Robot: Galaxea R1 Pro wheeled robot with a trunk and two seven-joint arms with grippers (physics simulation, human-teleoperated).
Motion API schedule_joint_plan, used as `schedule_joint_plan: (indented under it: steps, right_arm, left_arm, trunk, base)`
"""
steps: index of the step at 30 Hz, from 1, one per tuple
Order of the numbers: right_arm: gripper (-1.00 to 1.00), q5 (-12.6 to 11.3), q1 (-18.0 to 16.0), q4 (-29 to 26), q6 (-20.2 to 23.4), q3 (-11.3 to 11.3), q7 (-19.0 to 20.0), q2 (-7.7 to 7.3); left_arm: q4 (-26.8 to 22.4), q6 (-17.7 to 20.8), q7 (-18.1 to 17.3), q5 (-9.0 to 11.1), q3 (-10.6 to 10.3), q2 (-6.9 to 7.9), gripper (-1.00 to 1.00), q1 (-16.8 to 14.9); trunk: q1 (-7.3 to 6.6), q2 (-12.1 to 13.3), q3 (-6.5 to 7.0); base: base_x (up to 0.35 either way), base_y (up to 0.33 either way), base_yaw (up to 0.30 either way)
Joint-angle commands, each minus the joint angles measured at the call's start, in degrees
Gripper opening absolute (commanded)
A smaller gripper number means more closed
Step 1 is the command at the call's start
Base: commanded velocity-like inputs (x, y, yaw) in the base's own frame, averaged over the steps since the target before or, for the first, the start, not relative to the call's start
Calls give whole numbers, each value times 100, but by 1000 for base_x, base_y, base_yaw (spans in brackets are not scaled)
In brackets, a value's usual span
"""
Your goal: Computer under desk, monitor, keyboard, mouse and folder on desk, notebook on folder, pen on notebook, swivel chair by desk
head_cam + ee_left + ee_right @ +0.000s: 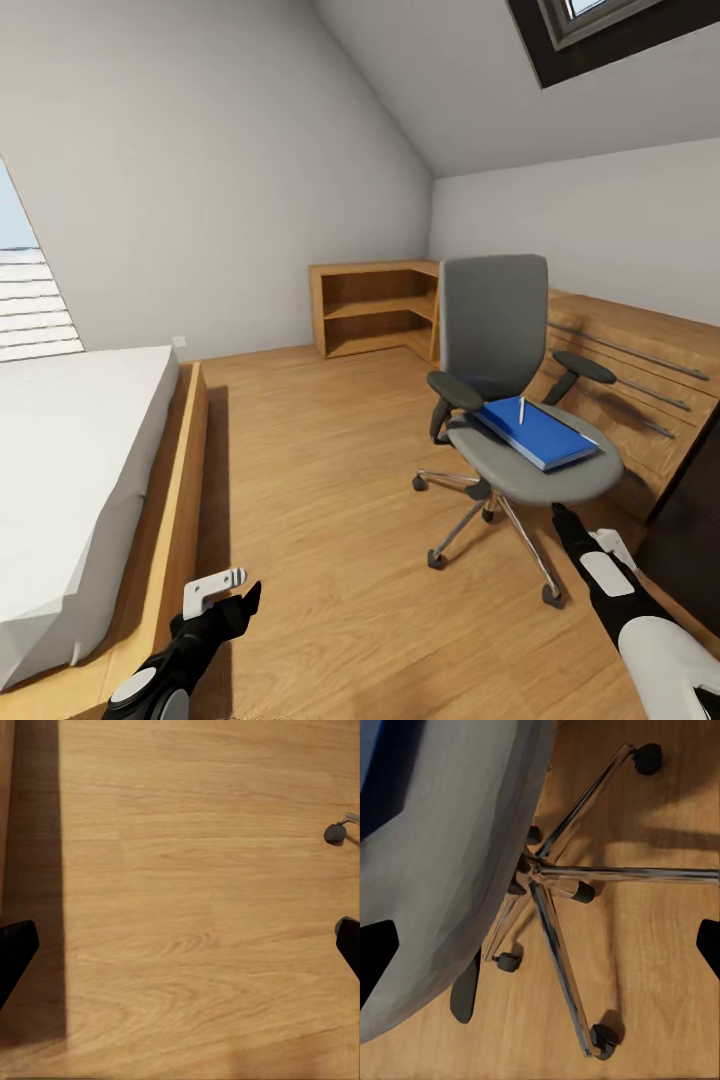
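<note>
The swivel chair [495,330], grey with black armrests, stands at centre right on its chrome star base [556,877]. On its seat lies the blue folder [535,432], and the pale pen [521,410] rests on top of that. My right gripper [588,535] is open, low beside the near edge of the seat [450,862]; its wrist view [540,952] looks down on the base and castors. My left gripper [225,592] is open over bare floor [180,952], holding nothing. The desk, monitor, keyboard, mouse, computer and notebook are out of view.
A bed [80,450] in a wooden frame fills the left side. A low light-wood shelf cabinet [375,310] stands in the far corner. A wooden chest of drawers stands behind the chair, with a dark panel [692,515] at the right edge. Wood floor [320,470] lies between bed and chair.
</note>
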Motion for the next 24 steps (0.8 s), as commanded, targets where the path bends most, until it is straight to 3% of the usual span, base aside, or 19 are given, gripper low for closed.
schedule_joint_plan:
  steps: [1, 12, 24]
  right_arm:
    - [100, -60, -2, -1, -9, -1, 2, 0]
    - [100, -51, -2, -7, -11, 0, 51, 46]
    - [100, 116, -2, 6, -18, 0, 241, 70]
  left_arm:
    - [-9, 24, 37, 60, 2, -3, 100, -1]
    - [-9, 16, 37, 60, -6, -3, 100, -1]
    - [-9, 15, 37, 60, -8, -4, 100, -1]
  trunk:
    - [-1, -2, -4]
    - [-1, -2, -4]
    - [-1, -2, -4]
  base:
    - [0, 0, 198]
    - [0, 0, 42]
    - [0, 0, 1]
